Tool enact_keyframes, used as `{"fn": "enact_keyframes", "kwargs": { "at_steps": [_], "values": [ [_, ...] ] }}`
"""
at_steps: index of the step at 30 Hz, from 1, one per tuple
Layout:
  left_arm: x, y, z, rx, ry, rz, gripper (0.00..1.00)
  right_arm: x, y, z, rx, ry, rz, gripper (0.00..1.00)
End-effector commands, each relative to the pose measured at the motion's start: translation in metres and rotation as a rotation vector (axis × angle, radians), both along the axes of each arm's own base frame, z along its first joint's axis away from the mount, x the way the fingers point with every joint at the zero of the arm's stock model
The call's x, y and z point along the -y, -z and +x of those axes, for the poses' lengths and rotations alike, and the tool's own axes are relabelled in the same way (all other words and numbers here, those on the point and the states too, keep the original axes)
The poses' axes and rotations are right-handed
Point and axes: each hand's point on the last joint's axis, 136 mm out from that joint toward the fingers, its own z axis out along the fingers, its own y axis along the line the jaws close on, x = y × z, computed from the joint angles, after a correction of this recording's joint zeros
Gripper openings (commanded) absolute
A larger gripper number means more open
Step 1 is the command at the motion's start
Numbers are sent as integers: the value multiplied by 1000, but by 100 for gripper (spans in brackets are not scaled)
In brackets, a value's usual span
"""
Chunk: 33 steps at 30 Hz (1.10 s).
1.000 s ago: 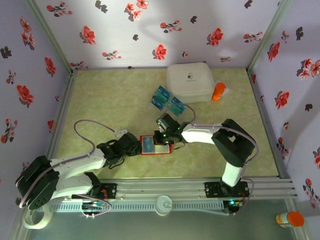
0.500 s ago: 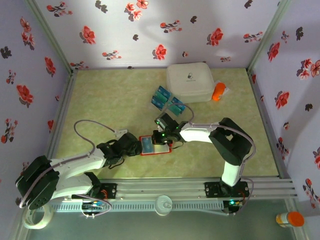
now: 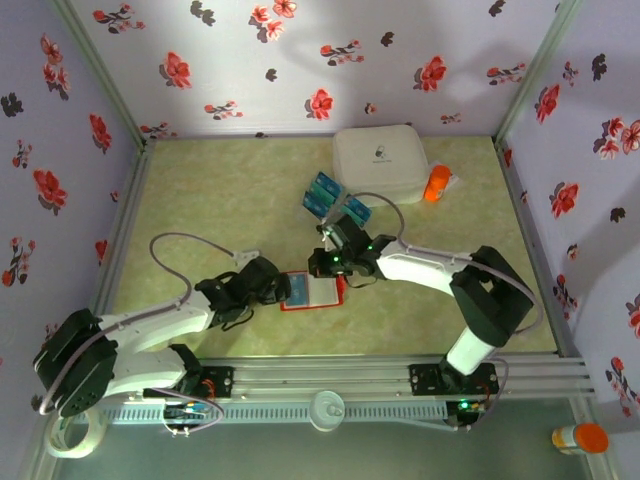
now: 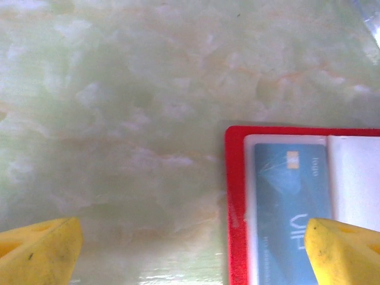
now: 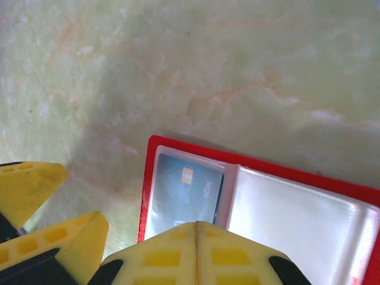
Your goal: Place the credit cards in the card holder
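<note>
Now watching the card holder [image 5: 148, 190], spread open and flat on the desk [image 3: 230, 190], with one blue card [image 4: 291, 196] already tucked in its left pocket and pale bare plastic in the right one. Seeing the right fingers [image 5: 169, 252] pressed together tip to tip, with nothing between them, and the left fingers [image 4: 343, 252] parted wide at the holder's left side. Nothing clamped there either. Spotting the loose cards [image 3: 326, 187] farther up, beside the white case [image 3: 380, 165].

Careful here: liable to knock the two arms together, working this close over such a small holder. Likely to drag or twist the whole holder too, by closing the left fingers off-centre on its edge or brushing the cover with the right ones. Possible trouble at the far group as well: easy to push a thin card along the desk, or to pick up two at once, by coming down too flat or too near the overlap. Then the pocket: apt to buckle or stay shut against a card coming in crooked.

Compared with a second ago, noticing the right arm shifted up and away from the holder, uncovering more of the right pocket, and partly covering the nearest loose card instead. Barely any change on the left, just a slight nudge toward the holder.
</note>
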Motion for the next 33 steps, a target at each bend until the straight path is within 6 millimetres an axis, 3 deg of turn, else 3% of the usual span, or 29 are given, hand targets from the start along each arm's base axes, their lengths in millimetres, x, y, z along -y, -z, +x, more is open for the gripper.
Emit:
{"fn": "enact_keyframes", "kwargs": {
  "at_steps": [1, 9, 22, 33],
  "values": [
    [11, -8, 6, 2, 11, -8, 97, 22, 1, -3, 20, -6, -59, 9],
    [33, -17, 8, 15, 24, -27, 99, 34, 6, 3, 23, -20, -87, 15],
    [63, -6, -4, 12, 52, -29, 99, 32, 37, 0, -44, -41, -130, 13],
    [80, 12, -6, -5, 75, -8, 99, 46, 56, 4, -44, -36, -215, 11]
  ]
}}
